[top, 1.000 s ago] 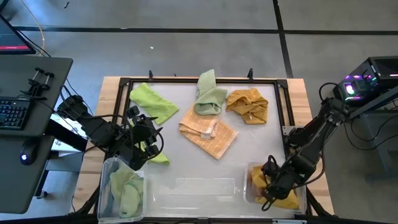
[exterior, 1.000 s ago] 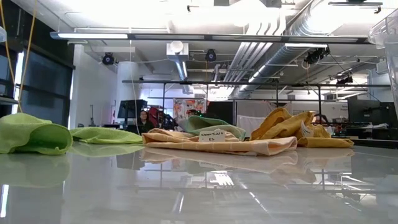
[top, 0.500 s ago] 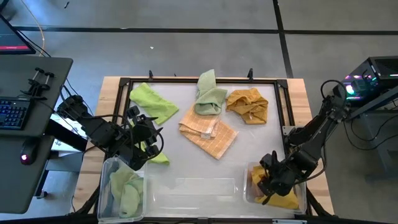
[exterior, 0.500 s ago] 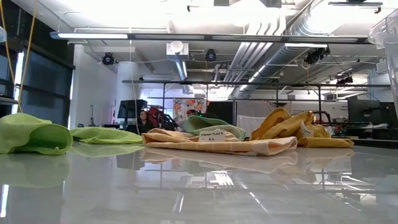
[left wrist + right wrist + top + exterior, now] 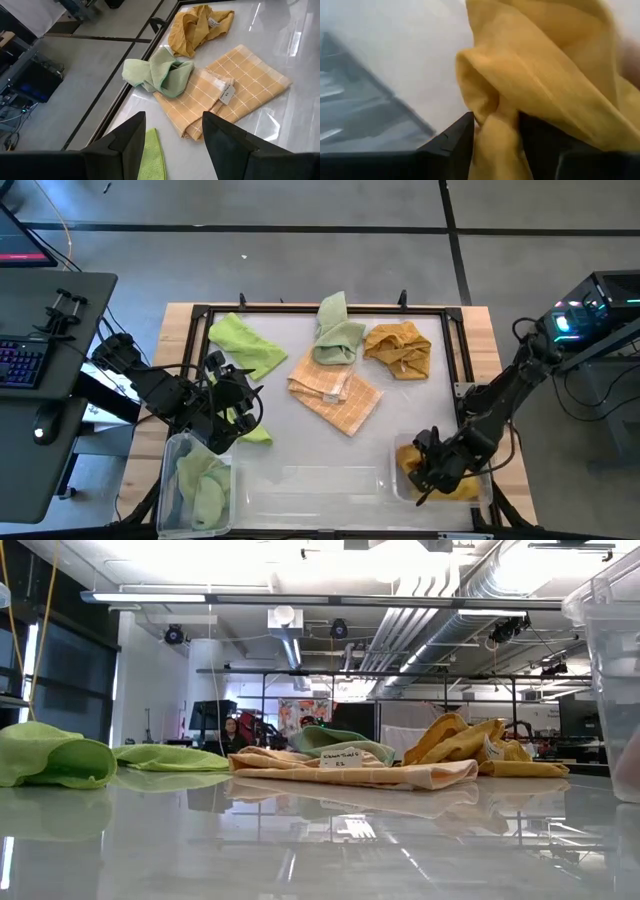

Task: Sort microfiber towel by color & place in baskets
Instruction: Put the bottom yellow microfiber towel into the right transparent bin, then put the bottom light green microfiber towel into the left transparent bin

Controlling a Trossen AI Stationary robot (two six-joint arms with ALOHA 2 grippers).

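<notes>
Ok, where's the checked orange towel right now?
High view: the checked orange towel lies mid-table, partly under the pale green towel, left of the mustard towel.

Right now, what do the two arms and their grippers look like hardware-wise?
Both arms are dark, jointed links with black cables looped along them. The left gripper has two flat, black, wedge-shaped fingers. The right gripper has the same black fingers. No markings are readable on either.
</notes>
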